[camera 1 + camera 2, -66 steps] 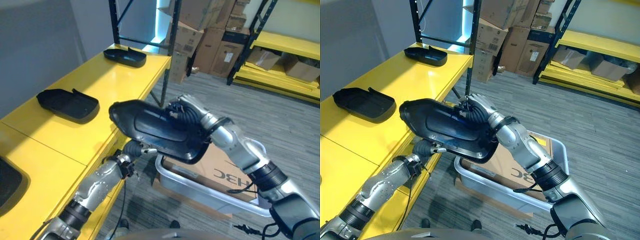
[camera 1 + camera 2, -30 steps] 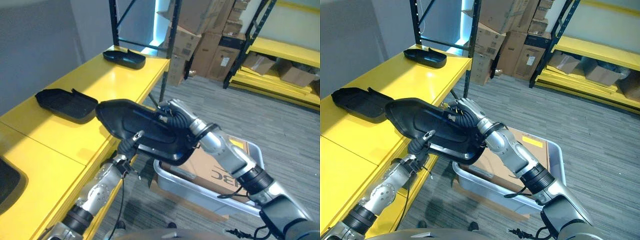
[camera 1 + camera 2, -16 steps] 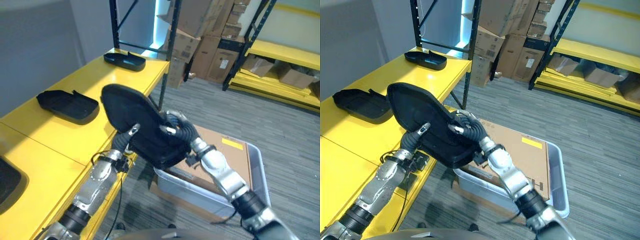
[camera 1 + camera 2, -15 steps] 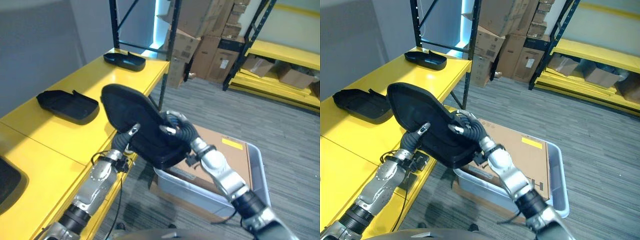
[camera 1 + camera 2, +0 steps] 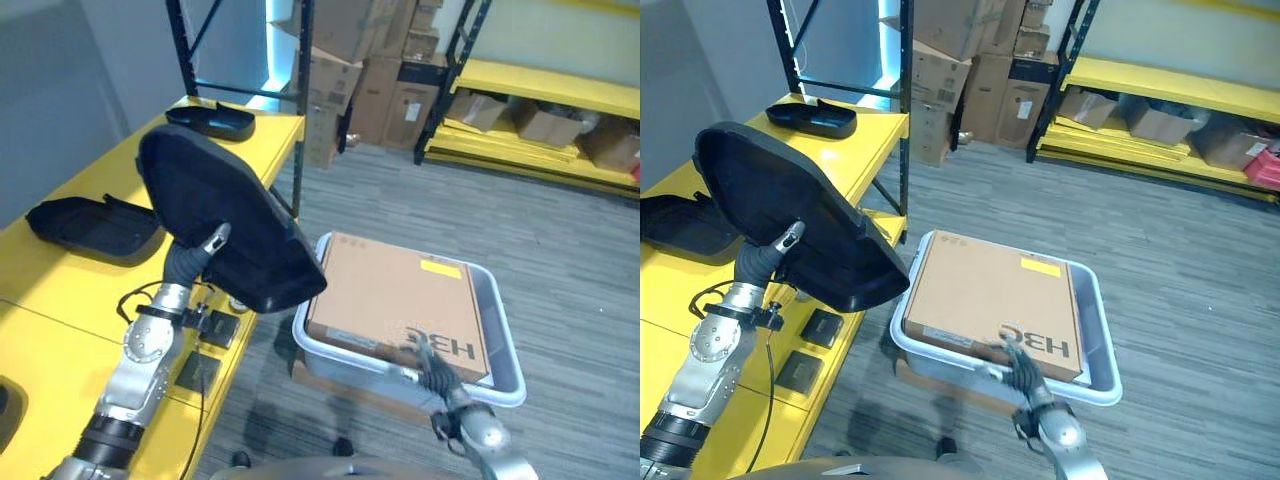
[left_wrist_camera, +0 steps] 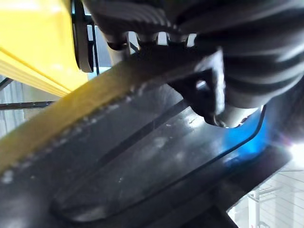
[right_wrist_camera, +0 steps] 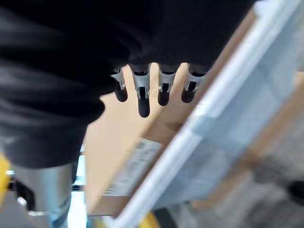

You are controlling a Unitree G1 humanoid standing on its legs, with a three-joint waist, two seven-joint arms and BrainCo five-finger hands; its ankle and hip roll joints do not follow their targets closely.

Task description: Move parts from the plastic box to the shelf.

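The black part [image 5: 225, 228] is a broad, shallow shell of moulded plastic, rounded at one end, with a raised rim and a matte surface. It looks stiff and light for its size, but wide enough to swing or twist if held at a single point — a grip on the rim near the middle should keep it level, and the smooth face would likely slip under bare fingertips. The left hand [image 5: 196, 256] holds it up on its own, thumb and fingers clamped on its lower edge, tilted above the front edge of the yellow shelf [image 5: 70, 290]. Three similar black parts [image 5: 85, 224] already lie flat on that shelf, one farther back [image 5: 210, 120]. The right hand [image 5: 1018, 371] hangs low with its fingers straight and apart, empty, over the near rim of the plastic box [image 5: 1090, 330] — which holds a cardboard carton [image 5: 990, 300].
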